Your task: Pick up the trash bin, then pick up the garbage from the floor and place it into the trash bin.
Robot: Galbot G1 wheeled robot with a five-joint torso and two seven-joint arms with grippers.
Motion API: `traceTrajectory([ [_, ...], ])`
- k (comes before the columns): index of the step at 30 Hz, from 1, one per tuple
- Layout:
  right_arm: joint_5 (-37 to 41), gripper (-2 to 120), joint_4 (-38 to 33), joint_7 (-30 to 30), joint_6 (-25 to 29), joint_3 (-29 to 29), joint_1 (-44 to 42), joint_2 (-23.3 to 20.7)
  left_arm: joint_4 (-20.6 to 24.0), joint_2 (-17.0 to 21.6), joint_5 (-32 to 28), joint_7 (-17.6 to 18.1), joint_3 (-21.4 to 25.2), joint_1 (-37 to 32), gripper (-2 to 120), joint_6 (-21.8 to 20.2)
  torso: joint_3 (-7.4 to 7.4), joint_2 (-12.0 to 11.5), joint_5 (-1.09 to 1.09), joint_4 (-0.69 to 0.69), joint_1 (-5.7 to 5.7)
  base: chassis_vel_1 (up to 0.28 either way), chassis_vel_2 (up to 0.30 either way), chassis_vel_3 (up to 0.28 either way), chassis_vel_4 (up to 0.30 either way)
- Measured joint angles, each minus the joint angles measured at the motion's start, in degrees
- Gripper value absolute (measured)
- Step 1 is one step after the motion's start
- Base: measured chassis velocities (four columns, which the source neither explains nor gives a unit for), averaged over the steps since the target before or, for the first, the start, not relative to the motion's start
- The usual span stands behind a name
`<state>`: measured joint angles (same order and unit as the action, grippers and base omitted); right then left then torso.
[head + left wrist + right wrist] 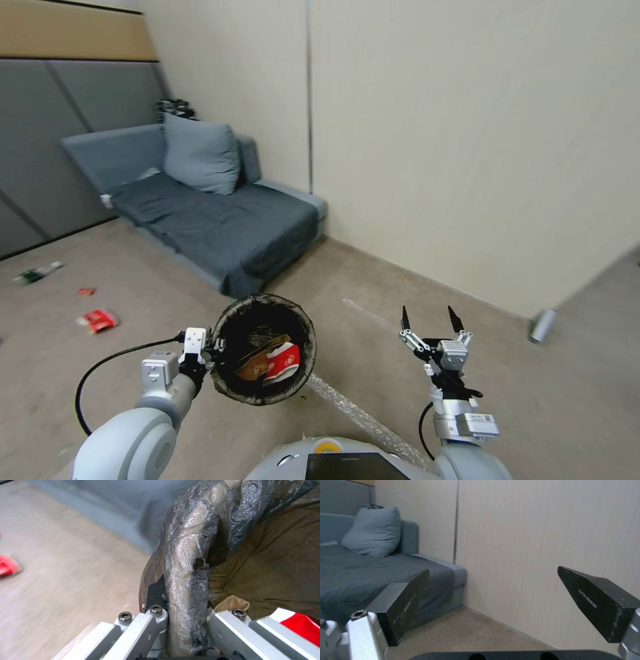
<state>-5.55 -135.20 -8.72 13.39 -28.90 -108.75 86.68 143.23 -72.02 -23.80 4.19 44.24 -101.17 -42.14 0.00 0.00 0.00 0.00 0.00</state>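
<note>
Head view, left gripper (pixel 212 349) clamped on rim of trash bin (pixel 230 390), dark crinkled liner, red-and-white carton (pixel 283 361) and brown paper (pixel 257 363) inside, right gripper (pixel 431 321) beside it, fingers spread wide, holding nothing

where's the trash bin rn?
In the head view the trash bin is held up off the floor at lower centre, the left gripper shut on its rim; the open right gripper hangs to its right, the sofa behind.

Dark liner on trash bin (pixel 263 393), red/white carton (pixel 283 361) inside, blue-grey sofa (pixel 220 230), beige wall (pixel 467 133).
</note>
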Motion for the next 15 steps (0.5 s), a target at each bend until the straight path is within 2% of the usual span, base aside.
traceTrajectory([
  [15, 0.0, 100, 0.4, -2.2, -1.4, 1.0, 1.0, 0.3, 0.0, -0.3, 0.3, 0.0, 0.2, -0.2, 2, 0.0, 0.00, 0.0, 0.00, 0.00, 0.01, 0.124, 0.122, 0.126, 0.121],
])
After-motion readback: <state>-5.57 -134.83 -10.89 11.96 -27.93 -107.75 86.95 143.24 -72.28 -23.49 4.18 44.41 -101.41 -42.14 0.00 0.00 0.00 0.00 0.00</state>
